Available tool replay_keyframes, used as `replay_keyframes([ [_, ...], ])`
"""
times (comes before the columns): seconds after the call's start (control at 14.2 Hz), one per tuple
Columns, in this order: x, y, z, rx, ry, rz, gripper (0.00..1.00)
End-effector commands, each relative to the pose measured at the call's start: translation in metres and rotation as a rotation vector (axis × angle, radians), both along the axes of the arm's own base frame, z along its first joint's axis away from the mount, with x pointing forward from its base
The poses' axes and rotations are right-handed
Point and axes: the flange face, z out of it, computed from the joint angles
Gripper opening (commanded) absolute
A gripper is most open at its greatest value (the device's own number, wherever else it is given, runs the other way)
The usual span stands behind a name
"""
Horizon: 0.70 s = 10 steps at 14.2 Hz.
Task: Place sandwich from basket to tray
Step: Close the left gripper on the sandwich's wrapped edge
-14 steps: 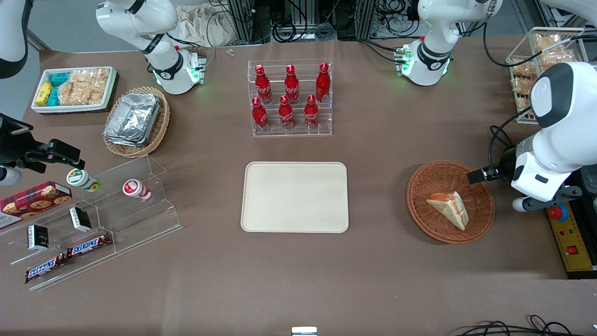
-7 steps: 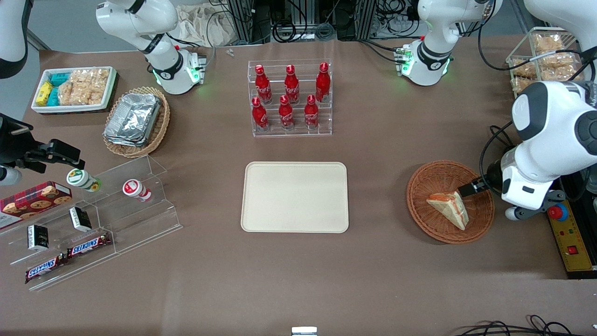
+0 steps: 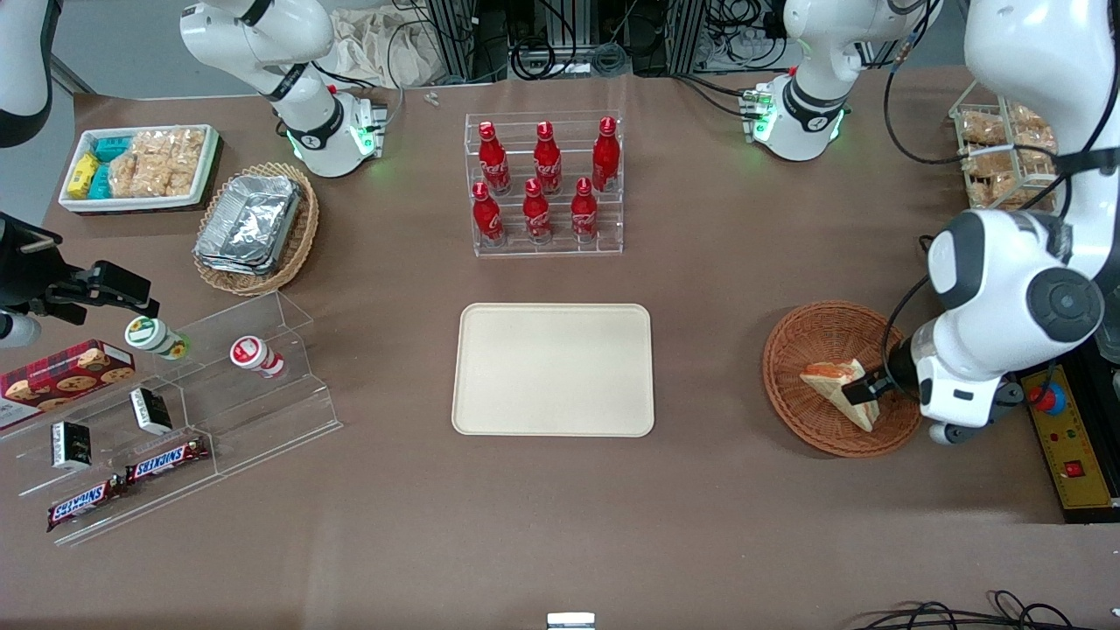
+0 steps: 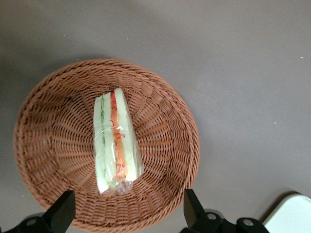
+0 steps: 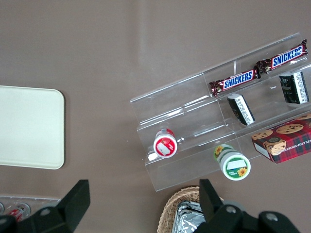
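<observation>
The working arm has come down over the last second, and its gripper (image 3: pixel 862 389) now hangs low over the basket (image 3: pixel 822 337), where a second ago it stood higher. The sandwich (image 3: pixel 842 391) has not shifted; it lies on its side in the basket's bowl, directly below the gripper, with one dark fingertip (image 3: pixel 857 386) showing over its bread in the front view.

In the wrist view the fingers (image 4: pixel 62 216) are spread wide, one to each side of the sandwich (image 4: pixel 115 141), with woven basket (image 4: pixel 160 97) wall showing between each finger and the wedge; they hold nothing and do not touch it. The wedge shows its cut face, with orange and green filling between white bread.

The tray (image 3: pixel 553 368) lies bare well away from the gripper, toward the parked arm's end of the table. A clear rack of red bottles (image 3: pixel 544 184) stands farther from the front camera than the tray. A yellow control box with a red button (image 3: pixel 1069 437) sits just beside the arm, at the working arm's end. Nothing lies between the gripper and the tray.
</observation>
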Motion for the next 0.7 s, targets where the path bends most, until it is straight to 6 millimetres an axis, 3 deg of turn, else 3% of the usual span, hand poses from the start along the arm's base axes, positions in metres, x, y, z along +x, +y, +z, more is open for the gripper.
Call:
replay_keyframes([
  [0.0, -0.007, 0.0, -0.018, 0.012, -0.015, 0.055, 1.0],
  [0.21, -0.016, 0.0, -0.037, 0.029, -0.015, 0.065, 1.0],
  [0.63, -0.022, 0.002, -0.05, 0.05, 0.009, 0.113, 1.0],
])
